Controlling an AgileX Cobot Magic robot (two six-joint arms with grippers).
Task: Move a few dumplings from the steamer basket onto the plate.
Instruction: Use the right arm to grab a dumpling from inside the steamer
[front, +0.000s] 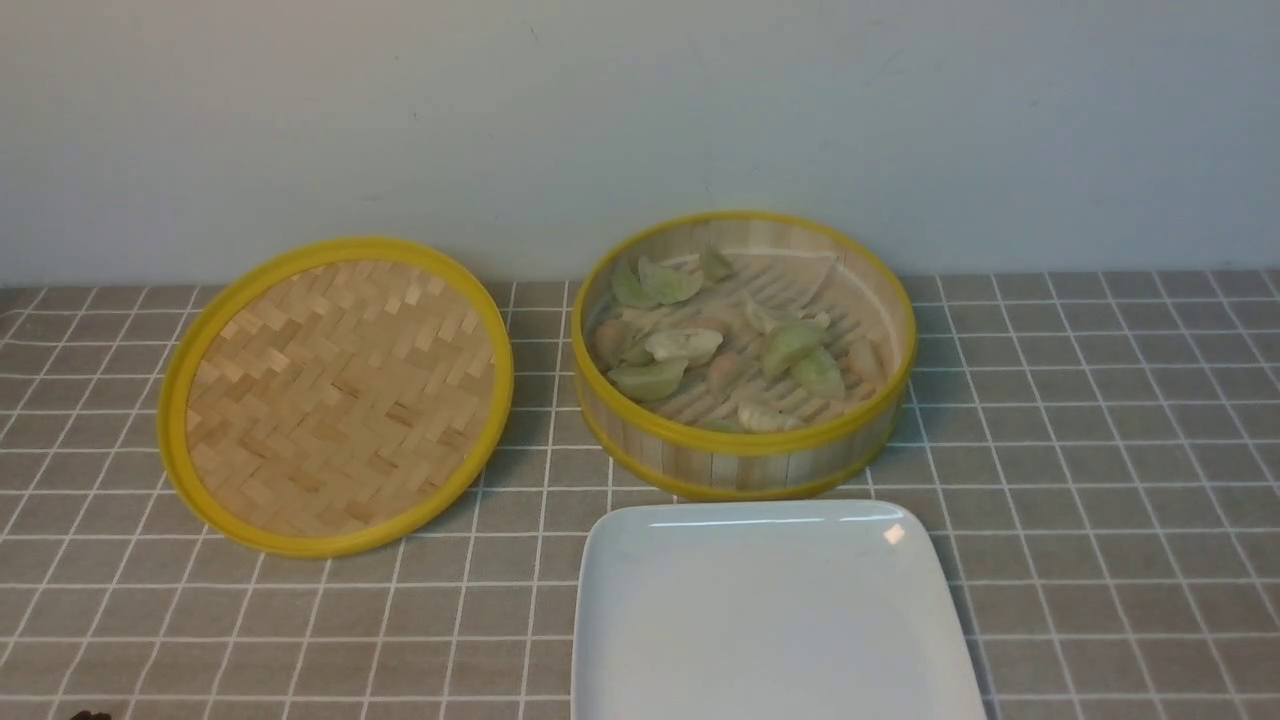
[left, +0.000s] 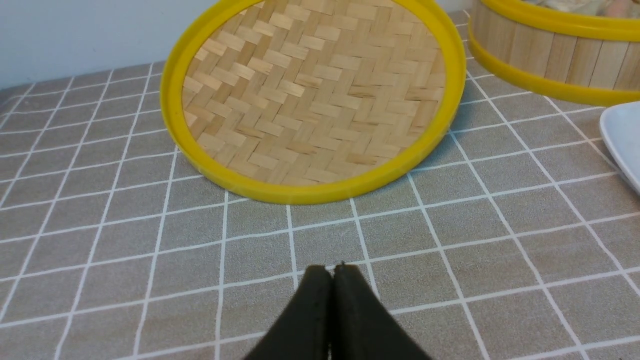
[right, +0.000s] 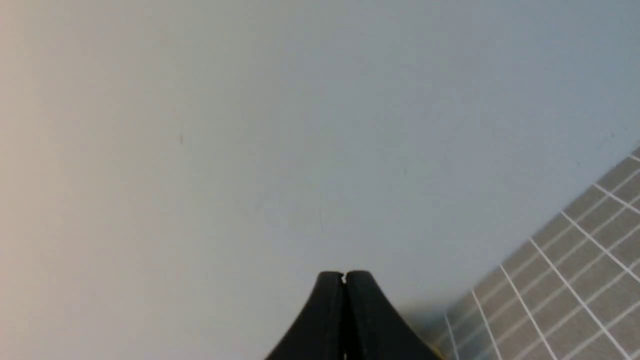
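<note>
My left jaws and right jaws clenched tip to tip. Dumplings (front: 680, 345) in steamer basket (front: 745, 462); plate (front: 770, 620) just beside, on desk (front: 1100, 450).

**A:** What covers the counter (front: 1100, 470)?

**B:** A grey cloth with a white grid.

**A:** And the steamer basket (front: 745, 460)?

**B:** It stands towards the back, a little right of centre, with its top open.

**A:** What's inside it?

**B:** The dumplings (front: 690, 345), scattered loosely over the slatted floor. Most are pale green, some are cream-white, and a few look pinkish.

**A:** Where is the plate (front: 770, 620)?

**B:** Just in front of the basket. It's white and glossy, and its far rim is close to the basket's base. The bottom of the view cuts off its near edge.

**A:** Anything else?

**B:** A woven lid (front: 335, 395) with a yellow rim, left of the basket and not touching it. A pale wall (front: 640, 120) runs behind everything.
</note>
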